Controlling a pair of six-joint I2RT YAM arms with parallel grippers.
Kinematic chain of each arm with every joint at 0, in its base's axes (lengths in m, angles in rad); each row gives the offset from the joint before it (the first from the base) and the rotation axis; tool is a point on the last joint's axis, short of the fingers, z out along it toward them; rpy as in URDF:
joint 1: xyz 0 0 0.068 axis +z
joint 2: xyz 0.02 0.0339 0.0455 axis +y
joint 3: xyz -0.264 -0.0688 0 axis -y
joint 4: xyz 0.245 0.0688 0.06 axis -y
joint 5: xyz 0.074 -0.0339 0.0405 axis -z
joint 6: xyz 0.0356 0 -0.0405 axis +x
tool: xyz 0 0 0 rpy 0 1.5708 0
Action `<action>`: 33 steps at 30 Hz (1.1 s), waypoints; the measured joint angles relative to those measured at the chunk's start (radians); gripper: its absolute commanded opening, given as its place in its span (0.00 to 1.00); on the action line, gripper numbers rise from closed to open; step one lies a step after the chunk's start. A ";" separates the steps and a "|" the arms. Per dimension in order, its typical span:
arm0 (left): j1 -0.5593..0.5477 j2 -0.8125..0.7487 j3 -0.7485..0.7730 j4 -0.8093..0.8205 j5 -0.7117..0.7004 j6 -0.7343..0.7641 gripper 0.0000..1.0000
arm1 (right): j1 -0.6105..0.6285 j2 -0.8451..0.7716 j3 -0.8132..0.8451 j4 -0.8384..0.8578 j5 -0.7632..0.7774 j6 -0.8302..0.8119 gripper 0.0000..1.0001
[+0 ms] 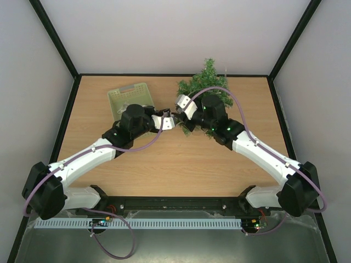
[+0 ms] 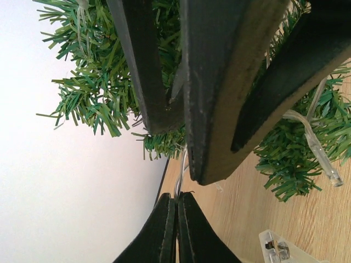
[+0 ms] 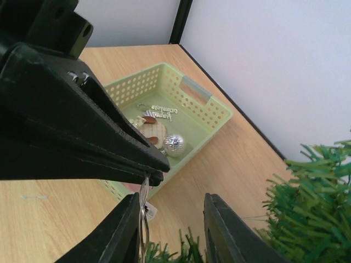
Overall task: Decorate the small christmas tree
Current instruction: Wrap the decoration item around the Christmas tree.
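Observation:
The small christmas tree (image 1: pixel 207 79) stands at the back of the table, right of centre, and its green branches (image 2: pixel 93 82) fill the left wrist view. My left gripper (image 1: pixel 167 121) (image 2: pixel 176 197) is shut on a thin clear light-string wire (image 2: pixel 182 164). My right gripper (image 1: pixel 179 108) (image 3: pixel 171 205) faces it tip to tip, just in front of the tree. Its jaws are open, and the wire (image 3: pixel 143 203) hangs against the inner face of its left finger. A clear bulb (image 2: pixel 329 171) of the string lies among the lower branches (image 3: pixel 307 213).
A pale green basket (image 1: pixel 118 96) (image 3: pixel 214 107) sits back left of the grippers. It holds a silver ball (image 3: pixel 174 143) and flat ornaments. A small clear plastic box (image 2: pixel 277 246) lies on the wood below the tree. Walls close the table on three sides.

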 measured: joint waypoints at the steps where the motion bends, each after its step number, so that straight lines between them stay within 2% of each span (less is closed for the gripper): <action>1: 0.000 0.000 0.000 0.001 0.000 0.000 0.02 | 0.000 0.000 0.000 0.000 0.000 -0.006 0.16; 3: 0.000 -0.002 -0.001 0.003 0.000 0.000 0.02 | 0.000 0.000 0.000 -0.002 0.000 -0.015 0.03; 5: 0.001 -0.003 -0.004 0.009 0.001 -0.002 0.05 | 0.000 0.000 0.000 -0.002 0.002 -0.025 0.02; 8: 0.003 -0.009 -0.006 0.013 0.000 -0.017 0.23 | 0.002 -0.002 -0.003 0.005 0.001 -0.029 0.02; 12: 0.009 -0.034 -0.010 0.014 0.001 -0.128 0.54 | 0.002 -0.018 -0.028 0.017 -0.002 -0.037 0.02; 13: 0.010 -0.044 -0.010 0.013 0.004 -0.166 0.59 | 0.002 -0.021 -0.032 0.018 -0.003 -0.039 0.02; 17: 0.014 -0.104 -0.014 0.013 0.031 -0.358 0.65 | 0.003 -0.027 -0.037 0.024 -0.007 -0.050 0.02; 21: 0.015 -0.161 -0.015 0.016 0.002 -0.661 0.65 | 0.003 -0.031 -0.038 0.029 -0.012 -0.058 0.02; 24: 0.017 -0.174 0.009 -0.023 -0.049 -0.976 0.64 | 0.003 -0.035 -0.038 0.032 -0.021 -0.058 0.02; 29: 0.021 -0.186 0.012 -0.025 -0.053 -1.505 0.61 | 0.003 -0.045 -0.039 0.033 -0.031 -0.058 0.02; 33: 0.021 -0.192 -0.022 -0.018 -0.044 -1.890 0.64 | 0.003 -0.053 -0.039 0.033 -0.040 -0.058 0.02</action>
